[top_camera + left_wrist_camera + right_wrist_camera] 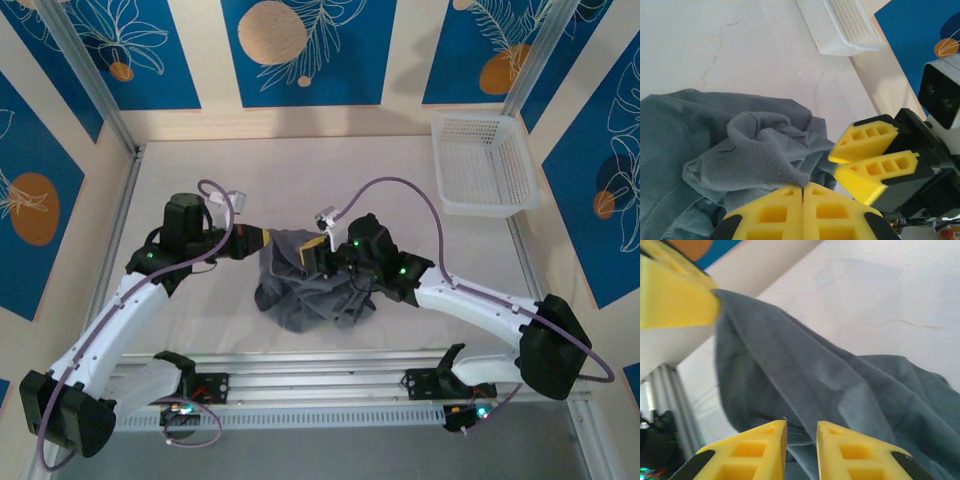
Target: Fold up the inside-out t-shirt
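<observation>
Pale tabletop (pixel 400 160), white basket (pixel 487 205) in far right corner with bare mesh floor. Slate-grey t-shirt (pixel 300 295) bunched mid-table, one fold clenched in left gripper (pixel 262 240). Just beside, right gripper (pixel 320 255) with jaws narrowly parted against cloth; grip impossible to tell.

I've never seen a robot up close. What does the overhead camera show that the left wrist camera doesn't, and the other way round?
From overhead you get the layout: both white arms at full length, reaching in from the near edge, and the t-shirt as one crumpled heap mid-table. The left wrist view adds close detail: the left gripper shut on a peak of cloth, and the right gripper beside it with jaws slightly apart. Both take in the shirt, the white basket and the pale table.
</observation>
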### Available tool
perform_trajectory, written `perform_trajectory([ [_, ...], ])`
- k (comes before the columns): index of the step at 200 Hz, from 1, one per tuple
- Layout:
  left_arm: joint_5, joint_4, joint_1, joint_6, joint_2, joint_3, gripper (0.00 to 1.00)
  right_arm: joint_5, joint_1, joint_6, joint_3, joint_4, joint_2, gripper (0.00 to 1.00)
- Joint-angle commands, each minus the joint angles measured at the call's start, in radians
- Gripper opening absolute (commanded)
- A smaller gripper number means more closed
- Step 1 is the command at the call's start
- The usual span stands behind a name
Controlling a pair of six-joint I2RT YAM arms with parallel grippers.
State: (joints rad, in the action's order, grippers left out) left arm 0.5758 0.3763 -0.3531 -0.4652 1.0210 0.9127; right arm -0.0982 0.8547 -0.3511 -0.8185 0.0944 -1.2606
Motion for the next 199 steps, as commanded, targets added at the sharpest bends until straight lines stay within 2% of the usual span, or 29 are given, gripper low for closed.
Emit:
perform_trajectory([
  [1,0.029,-0.046,0.012,-0.001,-0.015,-0.001,0.0,-0.122,0.04,-0.008,-0.049,-0.094,-0.041,0.27],
  [32,0.033,-0.05,0.012,-0.005,-0.001,0.003,0.0,-0.188,0.106,-0.086,-0.127,-0.131,-0.134,0.31],
  [55,0.035,-0.054,0.012,-0.011,-0.005,-0.003,0.0,-0.197,0.144,-0.055,-0.182,-0.113,-0.196,0.47],
  [70,0.037,-0.048,0.012,-0.005,-0.006,-0.002,0.0,-0.255,0.163,-0.034,-0.214,-0.111,-0.226,0.52],
  [103,0.036,-0.033,0.012,0.005,-0.016,0.005,0.0,-0.618,0.205,0.019,-0.293,-0.184,-0.297,0.52],
  [123,0.034,-0.035,0.012,0.006,-0.021,0.003,0.0,-0.745,0.222,0.124,-0.314,-0.191,-0.345,0.53],
  [151,0.038,-0.04,0.012,0.005,-0.018,0.0,0.0,-0.807,0.225,0.177,-0.343,-0.25,-0.383,0.52],
  [180,0.042,-0.042,0.013,0.007,-0.013,0.001,0.0,-0.792,0.205,0.134,-0.338,-0.324,-0.368,0.44],
  [199,0.038,-0.037,0.012,0.013,-0.013,0.003,0.0,-0.796,0.184,0.091,-0.333,-0.415,-0.349,0.42],
])
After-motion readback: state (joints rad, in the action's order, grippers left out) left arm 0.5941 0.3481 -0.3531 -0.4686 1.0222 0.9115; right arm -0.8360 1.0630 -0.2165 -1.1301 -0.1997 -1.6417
